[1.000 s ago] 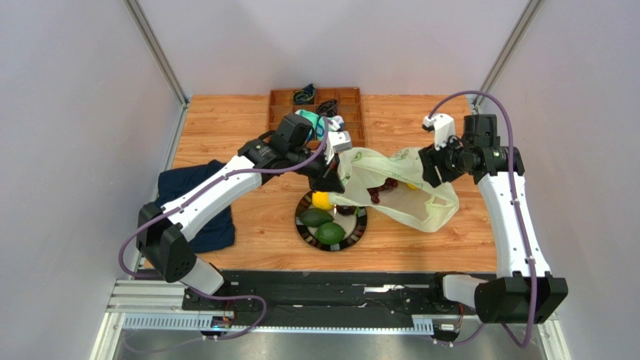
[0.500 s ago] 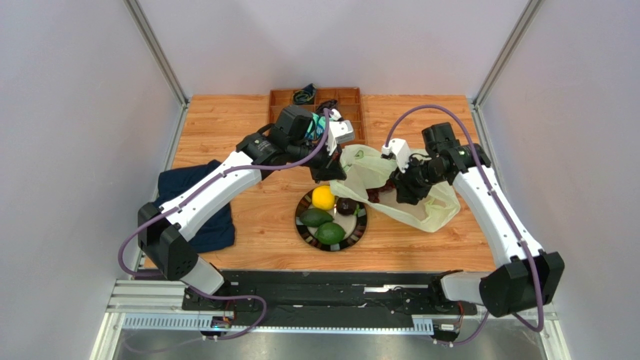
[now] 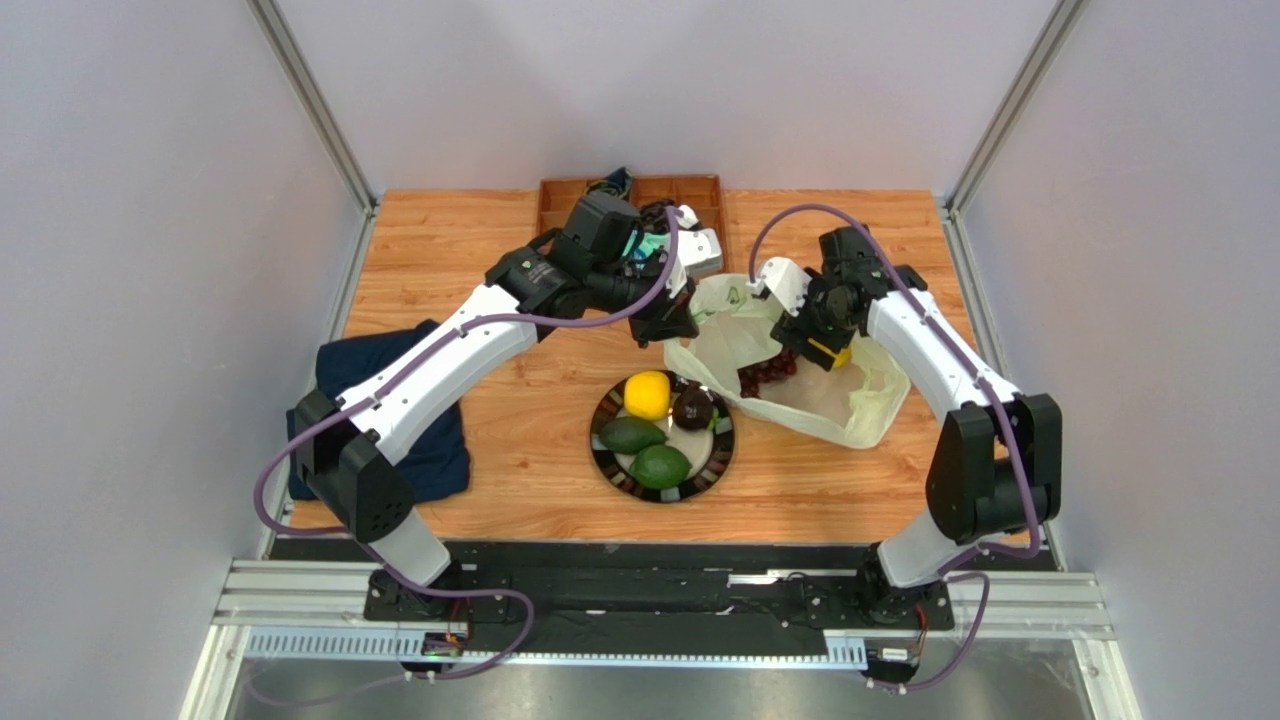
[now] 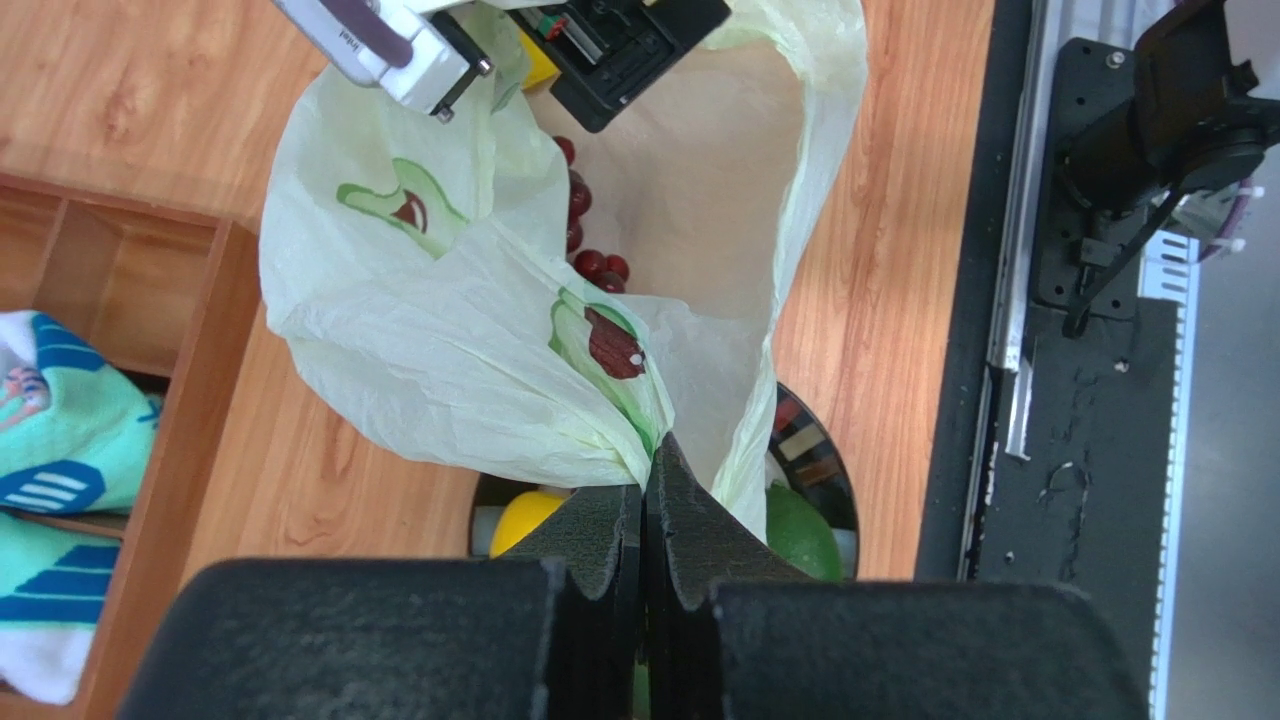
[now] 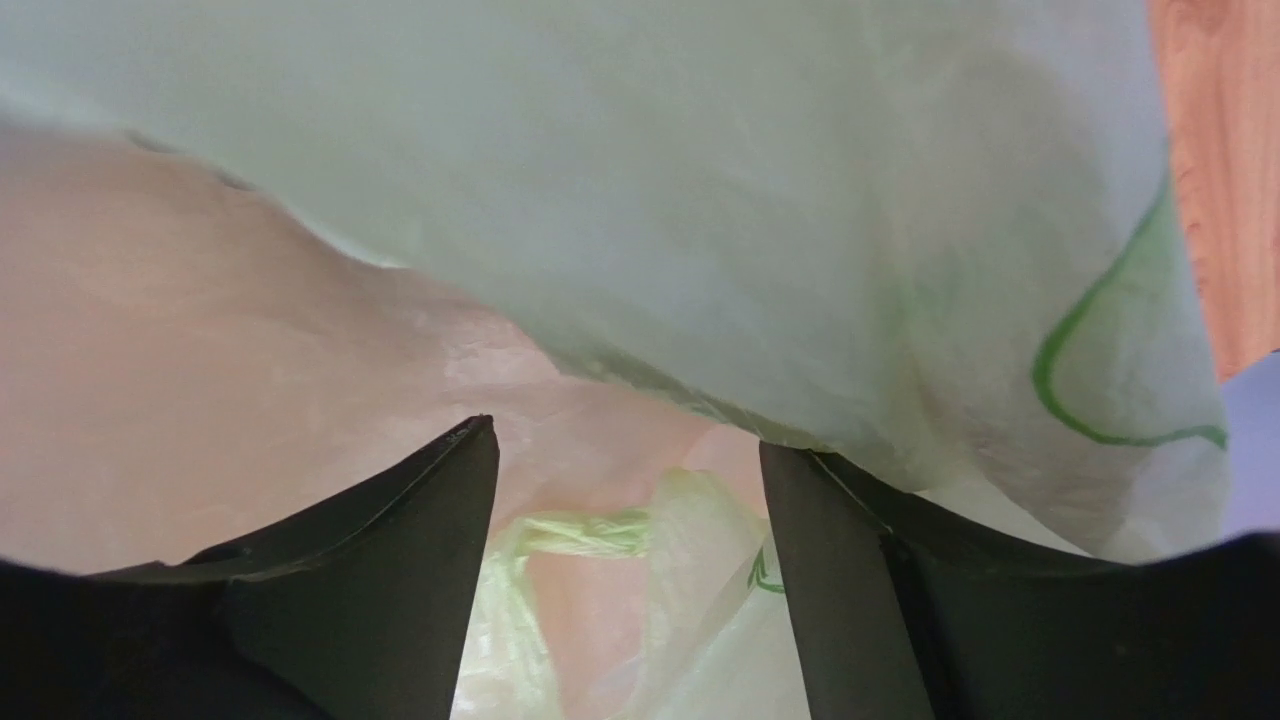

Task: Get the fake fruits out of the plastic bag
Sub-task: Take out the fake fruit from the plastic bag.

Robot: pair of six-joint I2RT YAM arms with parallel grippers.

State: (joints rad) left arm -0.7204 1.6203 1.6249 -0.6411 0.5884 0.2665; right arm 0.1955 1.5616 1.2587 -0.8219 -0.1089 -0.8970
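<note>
Moved since before: right arm has been swung in from the side, and the right gripper [image 3: 804,357] is now put down into the plastic bag [image 3: 860,405]; the left gripper [image 3: 681,321] has been pulled back toward the wooden tray [image 3: 699,194], with the bag's edge taken along.
Top view, plate: one lemon [image 3: 648,395] and two avocados [image 3: 633,435] are laid on the plate [image 3: 724,450], which is just beside the bag.
Top view, bag: the grape bunch [image 3: 766,375] is seen inside the bag, close to the right gripper.
Top view, side: a navy cloth [image 3: 439,450] is spread on the table under the left arm.
Left wrist view, jaws: pressed tight together on a pinch of the bag's rim, so the bag is held up with its mouth open.
Left wrist view, things: red grapes are seen in the bag's mouth; the lemon and one green avocado are seen below the fingers; teal-and-white socks [image 4: 45,450] are lying in the tray.
Right wrist view, jaws: spread wide, with nothing gripped between them; thin bag film is seen all around the fingers [image 5: 361,600].
</note>
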